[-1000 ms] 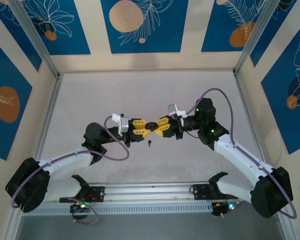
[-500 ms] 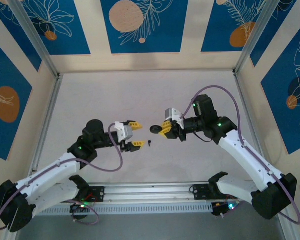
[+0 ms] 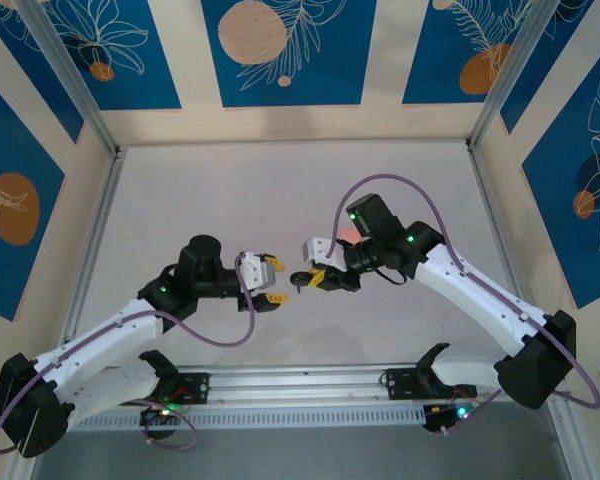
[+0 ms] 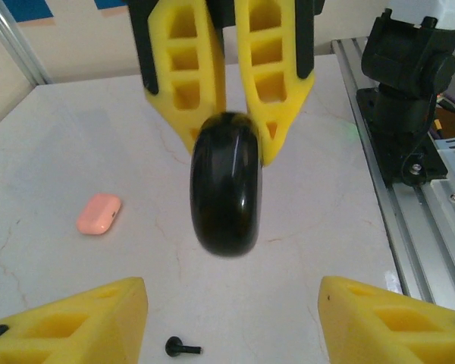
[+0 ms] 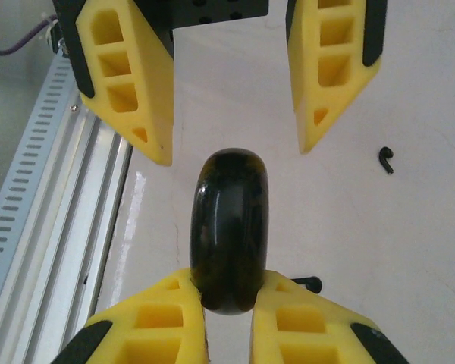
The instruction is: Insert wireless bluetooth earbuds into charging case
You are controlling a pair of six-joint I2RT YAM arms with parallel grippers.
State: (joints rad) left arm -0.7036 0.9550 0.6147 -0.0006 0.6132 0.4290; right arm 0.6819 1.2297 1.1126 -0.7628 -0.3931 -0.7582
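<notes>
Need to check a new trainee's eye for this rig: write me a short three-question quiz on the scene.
1. True or false: the right end effector is clamped on the black case.
2. Pick one. The left end effector is: A) shut, with nothing between its fingers; B) open, holding nothing; C) shut on the black case.
3. Fill in: the small case lying on the table in the left wrist view is ___ in colour.

Key: 1 true; 2 B; 3 pink.
</notes>
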